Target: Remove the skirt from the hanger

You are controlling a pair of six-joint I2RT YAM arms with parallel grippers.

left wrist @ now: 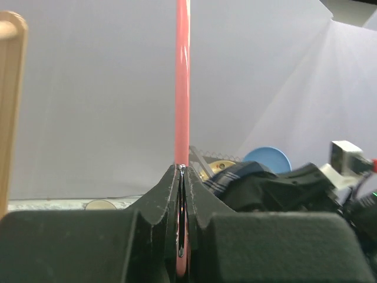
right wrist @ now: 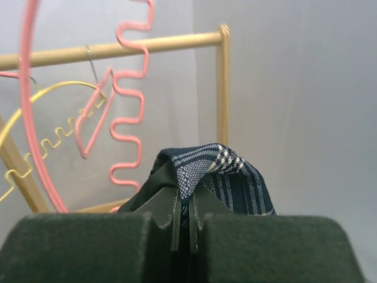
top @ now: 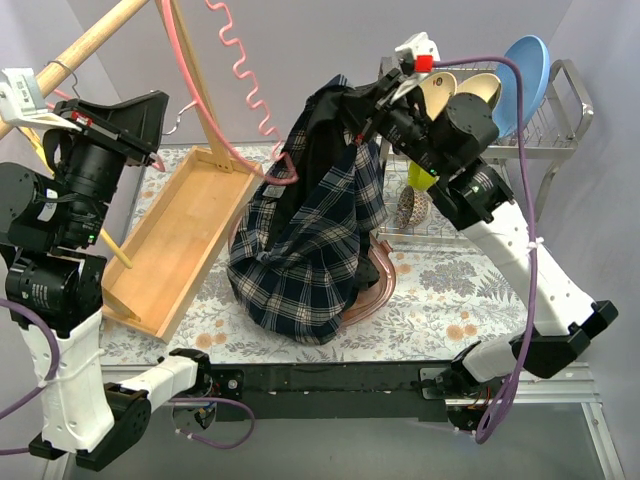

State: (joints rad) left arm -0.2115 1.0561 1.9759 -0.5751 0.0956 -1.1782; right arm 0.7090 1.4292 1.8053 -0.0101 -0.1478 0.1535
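Over the floral surface [top: 450, 290], your right tool [right wrist: 184, 197] clamps the skirt [top: 310, 250] at top centre of the frame, right of the hanger [left wrist: 182, 88] that your left tool [left wrist: 182, 171] pinches.

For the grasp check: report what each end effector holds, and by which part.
Left end effector: the pink hanger, by its metal hook. Right end effector: the plaid skirt, by a fold at its top.
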